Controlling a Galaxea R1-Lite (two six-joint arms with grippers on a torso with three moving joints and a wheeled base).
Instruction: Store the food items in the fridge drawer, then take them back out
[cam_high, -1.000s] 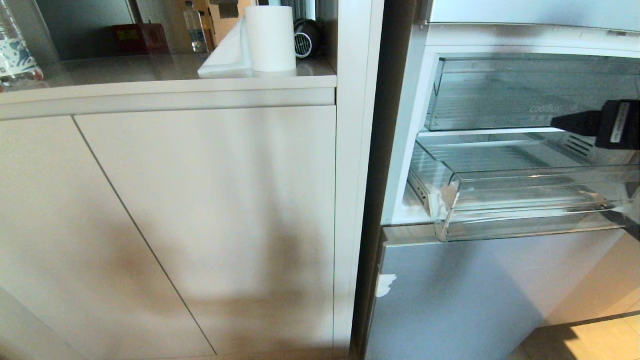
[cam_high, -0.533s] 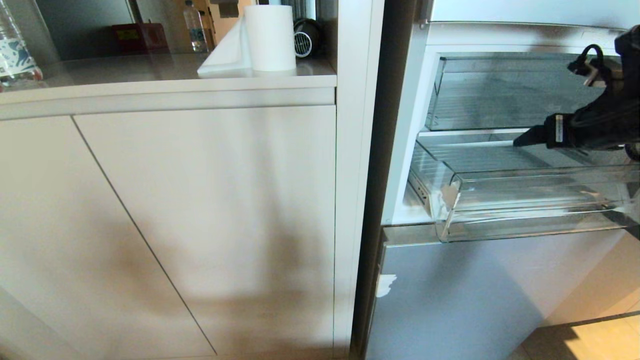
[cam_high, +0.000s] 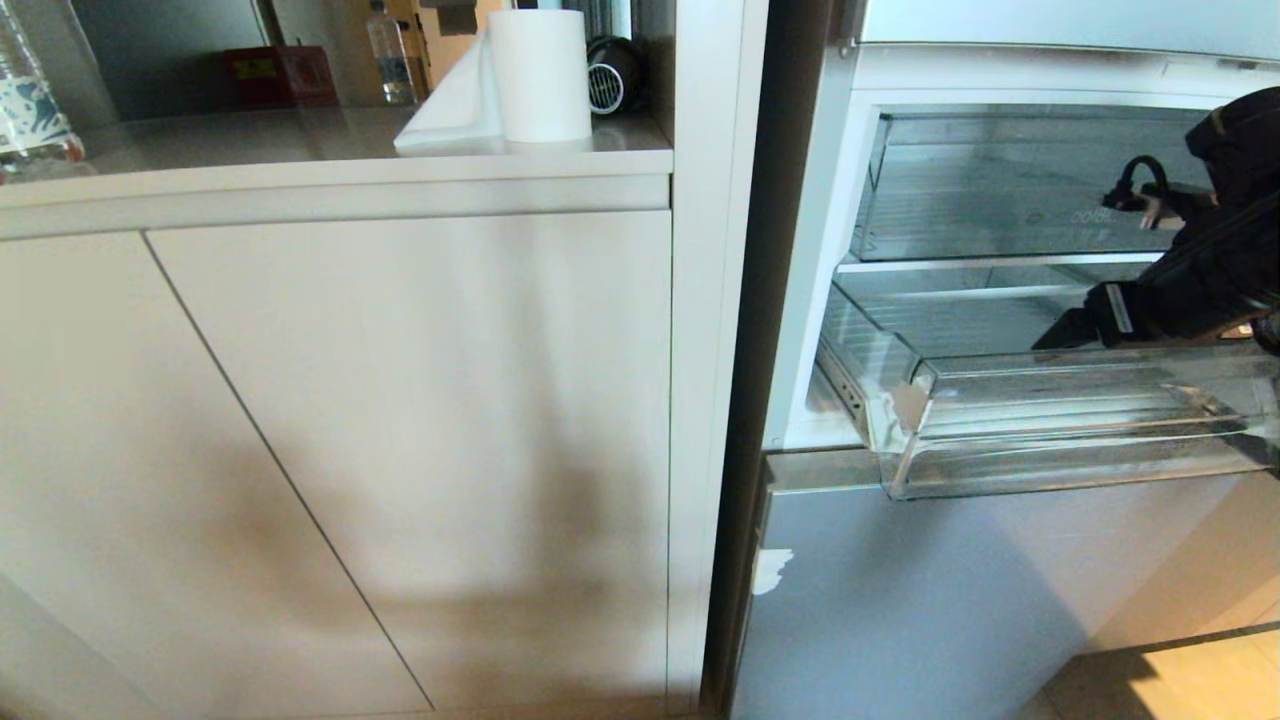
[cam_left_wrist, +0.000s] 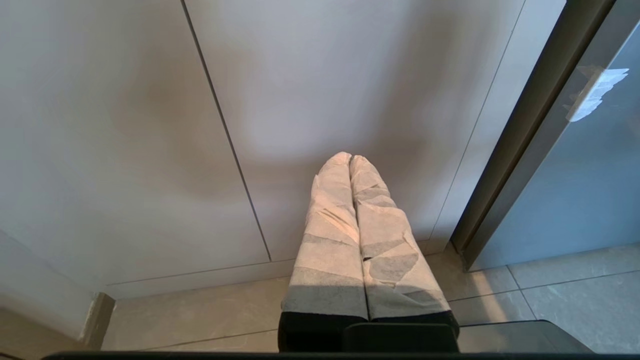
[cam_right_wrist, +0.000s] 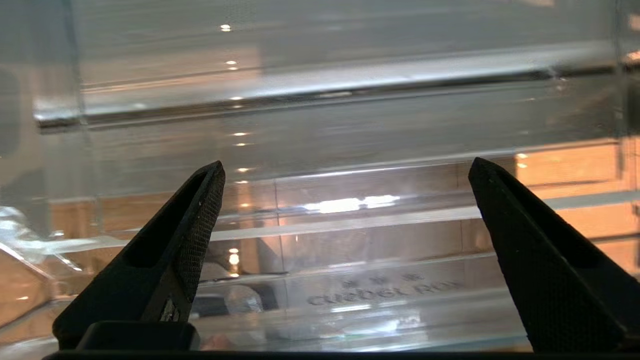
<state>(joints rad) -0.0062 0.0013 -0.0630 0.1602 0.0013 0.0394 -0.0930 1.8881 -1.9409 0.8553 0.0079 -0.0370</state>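
The fridge drawer (cam_high: 1050, 445), shallow clear plastic with whitish tape on its front left corner, stands pulled out of the open fridge. No food items show in any view. My right gripper (cam_high: 1058, 332) reaches in from the right and tilts down over the drawer's front part, just behind its front rim. Its black fingers (cam_right_wrist: 200, 220) stand wide apart, so the right gripper (cam_right_wrist: 345, 165) is open and holds nothing, with only clear plastic ahead. My left gripper (cam_left_wrist: 348, 159), wrapped in white tape, is shut and empty, parked low before the cabinet door.
Above the drawer sits the deeper clear coolBox bin (cam_high: 1000, 190). Below it is the grey lower fridge door (cam_high: 950, 600). Left of the fridge, a cabinet (cam_high: 400, 450) carries a paper towel roll (cam_high: 540, 75) and a water bottle (cam_high: 30, 100) on its counter.
My right arm has swung in from the right edge and tipped its gripper down toward the drawer. The drawer's front has come slightly further out. The left arm has not moved.
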